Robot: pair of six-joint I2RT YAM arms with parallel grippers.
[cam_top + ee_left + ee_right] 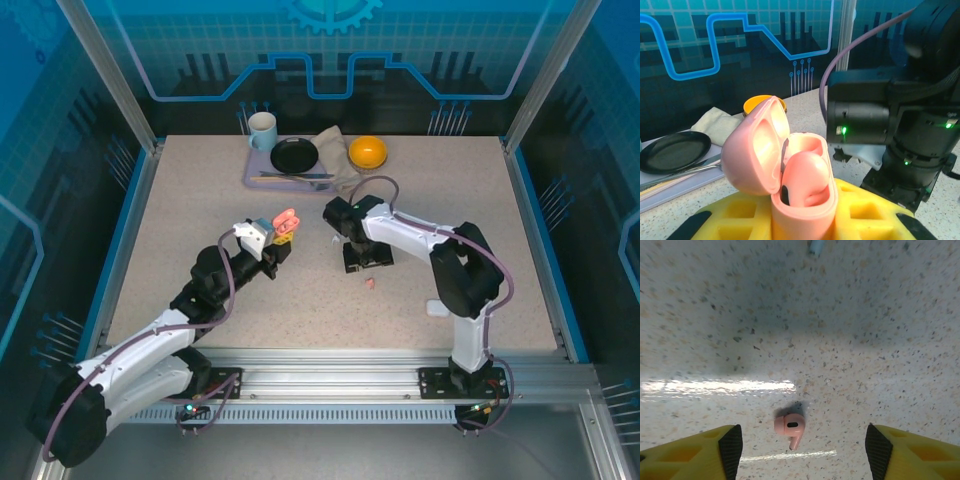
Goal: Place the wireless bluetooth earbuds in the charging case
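Pink earbud (790,426) under your right gripper (803,450): the jaws stand wide with nothing in them, and it lies on the speckled table (865,340) between the yellow fingers (695,456), touching neither. Your left gripper (280,238) is clamped on the pink charging case (805,220), holding it upright off the table with its lid (756,150) tipped open, and a second pink earbud (807,175) sits in one of its wells. Farther out, at the back of the table, you have a tray (250,178) carrying a mug (262,130) and a black plate (294,155), with an orange-yellow bowl just beside it.
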